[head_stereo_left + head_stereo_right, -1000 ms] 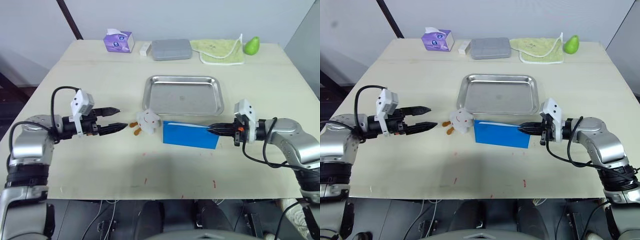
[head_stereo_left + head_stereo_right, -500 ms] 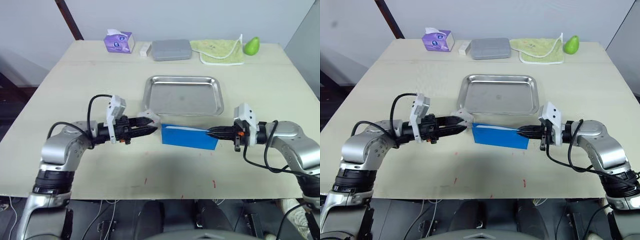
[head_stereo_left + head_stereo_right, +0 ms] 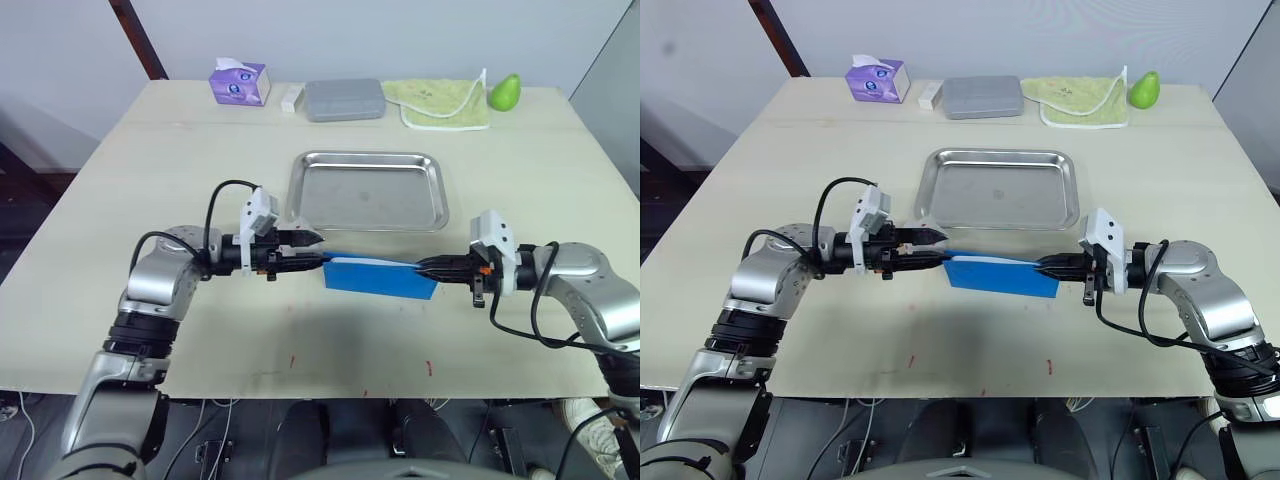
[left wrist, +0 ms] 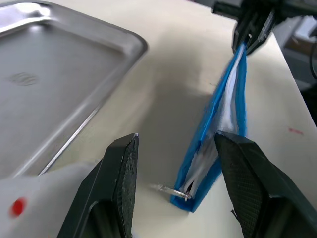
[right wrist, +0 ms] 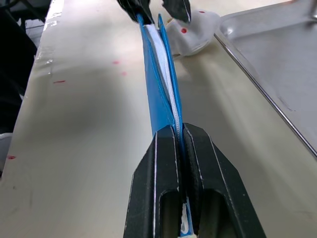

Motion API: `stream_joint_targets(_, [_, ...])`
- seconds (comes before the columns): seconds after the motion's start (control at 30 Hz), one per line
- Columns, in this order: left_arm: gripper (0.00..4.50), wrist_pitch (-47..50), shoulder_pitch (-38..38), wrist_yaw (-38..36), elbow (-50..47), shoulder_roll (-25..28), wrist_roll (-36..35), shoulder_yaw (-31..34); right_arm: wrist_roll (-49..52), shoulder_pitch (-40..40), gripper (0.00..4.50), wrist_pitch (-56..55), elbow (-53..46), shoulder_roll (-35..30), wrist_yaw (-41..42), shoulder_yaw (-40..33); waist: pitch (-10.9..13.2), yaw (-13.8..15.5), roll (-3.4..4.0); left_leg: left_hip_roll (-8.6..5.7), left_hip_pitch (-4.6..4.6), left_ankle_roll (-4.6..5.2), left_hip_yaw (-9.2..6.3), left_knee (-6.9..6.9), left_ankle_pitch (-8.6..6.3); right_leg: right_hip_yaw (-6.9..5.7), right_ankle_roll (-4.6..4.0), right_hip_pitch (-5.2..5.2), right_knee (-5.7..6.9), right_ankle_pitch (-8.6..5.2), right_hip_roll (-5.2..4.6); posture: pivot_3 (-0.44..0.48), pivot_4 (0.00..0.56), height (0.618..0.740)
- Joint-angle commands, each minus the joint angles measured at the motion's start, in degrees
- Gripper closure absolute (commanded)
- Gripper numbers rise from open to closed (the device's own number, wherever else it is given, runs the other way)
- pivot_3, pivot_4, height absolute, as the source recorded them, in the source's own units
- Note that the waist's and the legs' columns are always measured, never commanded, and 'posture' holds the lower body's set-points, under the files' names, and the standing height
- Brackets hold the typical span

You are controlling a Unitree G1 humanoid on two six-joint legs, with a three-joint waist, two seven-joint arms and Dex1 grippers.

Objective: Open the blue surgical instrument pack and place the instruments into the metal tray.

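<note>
even, bright overhead light; soft shadows under the arms on the table (image 3: 200,150); near fingers (image 4: 119,188) sharp.

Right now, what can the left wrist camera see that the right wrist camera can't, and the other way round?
Left wrist camera: its own open tool and a silvery zip pull on the blue surgical instrument pack. Right wrist camera: its own tool shut on the pack's edge. Both: the pack standing on edge, slightly open, the metal tray and a white toy.
</note>
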Motion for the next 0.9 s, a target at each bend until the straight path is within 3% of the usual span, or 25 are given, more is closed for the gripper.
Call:
stream_joint_targets(0.03, [1.89,-3.57,-1.49,-2.25,0.60,-0.03,1.23,-0.28,0.06,-0.72,4.50,-0.77,-0.37,-0.69,1.05,-0.43,0.00,0.01,0.00,0.00,0.00,0.00,0.00,0.00,0.00,0.00,0.00,0.00,0.00,0.00,0.00,0.000,0.150,0.740])
stream_joint_targets(0.53, [1.89,-11.56,-3.72,-6.72,5.13,-2.13,6.56,-3.19,-0.57,-1.25,4.50,-0.88,0.41,-0.28,1.58,-0.23,0.00,0.03,0.00,0.00,0.00,0.00,0.00,0.01,0.00,0.00,0.00,0.00,0.00,0.00,0.00,0.000,0.150,0.740])
stream_joint_targets(0.57, [2.31,-12.06,-3.94,-6.86,5.62,-2.41,6.97,-3.46,-0.58,-1.22,4.50,-0.85,0.34,-0.26,1.57,-0.16,0.00,0.03,0.00,0.00,0.00,0.00,0.00,0.01,0.00,0.00,0.00,0.00,0.00,0.00,0.00,0.000,0.150,0.740])
stream_joint_targets(0.67, [3.01,-13.13,-4.32,-7.97,6.56,-2.82,7.49,-4.26,-0.52,-1.39,4.50,-0.62,0.31,-0.11,1.58,0.00,0.00,0.04,0.00,0.00,0.00,0.00,0.00,0.01,0.00,0.00,0.00,0.00,0.00,0.00,0.00,0.000,0.150,0.740])
stream_joint_targets(0.77, [4.44,-13.09,-4.18,-8.66,6.30,-2.99,7.20,-4.28,-0.38,-1.52,4.50,-0.35,0.11,-0.04,1.60,0.04,0.00,-0.04,0.00,0.00,-0.01,0.00,0.00,0.01,0.00,0.00,0.00,0.00,0.01,0.00,0.00,0.000,0.150,0.740])
stream_joint_targets(0.9, [4.48,-11.35,-2.86,-9.35,3.44,-2.19,5.99,-3.59,0.53,-1.22,4.50,0.92,-1.69,-0.40,1.48,-0.34,0.00,-0.05,0.00,0.00,0.00,0.00,0.00,0.01,0.00,0.00,0.00,0.00,0.01,0.00,0.00,0.000,0.150,0.740])
